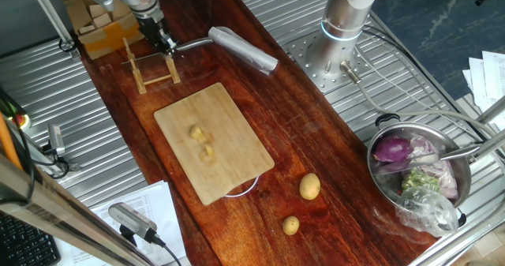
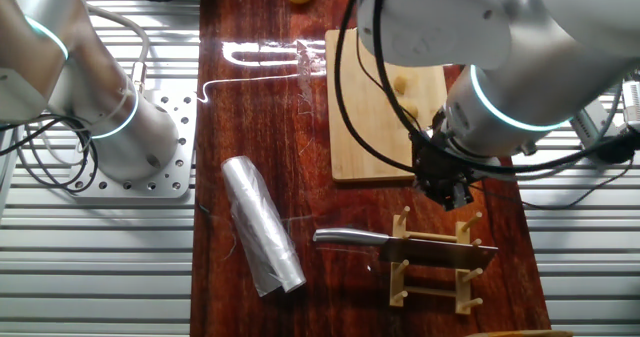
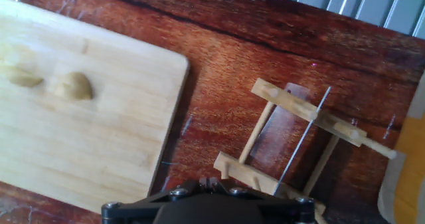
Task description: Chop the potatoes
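The potatoes (image 1: 202, 142) lay as a few small pale-yellow chunks near the middle of the bamboo cutting board (image 1: 229, 167), which sat on the dark wooden tabletop (image 1: 308, 132) roughly midway along its length. In the hand view two chunks (image 3: 72, 86) rested close together on the board, well apart from everything else.

The gripper (image 1: 163, 43) hung over the wooden knife rack (image 2: 432, 262) toward one end of the tabletop, just beyond the board's short edge. Its fingers were closed. The cleaver (image 2: 400, 245) stood spine-up in the rack, its steel handle (image 2: 345, 237) pointing toward a grey foil-wrapped roll (image 1: 243, 48) lying beside it.

Two whole potatoes (image 1: 309, 186) sat on the bare wood past the board's other end. A steel pot (image 1: 418, 171) of vegetables stood off the wood, on the metal surface near that end.
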Controlling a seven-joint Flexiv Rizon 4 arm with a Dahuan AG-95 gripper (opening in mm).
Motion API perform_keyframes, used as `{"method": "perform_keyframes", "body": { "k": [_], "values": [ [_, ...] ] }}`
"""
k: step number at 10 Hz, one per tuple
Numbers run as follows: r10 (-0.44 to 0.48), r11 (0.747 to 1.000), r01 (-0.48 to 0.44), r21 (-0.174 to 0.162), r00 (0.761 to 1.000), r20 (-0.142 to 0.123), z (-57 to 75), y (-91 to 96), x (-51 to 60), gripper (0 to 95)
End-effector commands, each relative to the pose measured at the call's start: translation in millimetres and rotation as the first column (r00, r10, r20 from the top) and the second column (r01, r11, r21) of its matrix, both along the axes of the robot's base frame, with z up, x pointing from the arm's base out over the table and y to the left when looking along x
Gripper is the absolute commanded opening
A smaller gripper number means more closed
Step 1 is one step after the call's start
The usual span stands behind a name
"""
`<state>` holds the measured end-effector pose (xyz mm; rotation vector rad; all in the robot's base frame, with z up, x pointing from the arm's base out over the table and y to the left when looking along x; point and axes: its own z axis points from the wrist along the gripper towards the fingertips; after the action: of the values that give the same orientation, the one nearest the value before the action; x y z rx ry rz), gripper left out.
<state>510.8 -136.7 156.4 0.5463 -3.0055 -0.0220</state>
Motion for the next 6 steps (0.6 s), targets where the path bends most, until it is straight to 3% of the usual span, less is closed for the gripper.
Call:
{"method": "perform_keyframes", "body": {
  "k": [1, 4, 6],
  "values": [
    [-0.148, 0.989, 0.148, -0.024, 0.989, 0.007, -0.7, -0.2, 1.4, 0.0],
    [-0.211, 0.977, 0.210, -0.039, 0.977, -0.011, -0.6, -2.6, 2.9, 0.0],
    [-0.220, 0.975, 0.219, -0.045, 0.975, -0.017, -8.1, -32.7, 16.0, 0.0]
  ]
}}
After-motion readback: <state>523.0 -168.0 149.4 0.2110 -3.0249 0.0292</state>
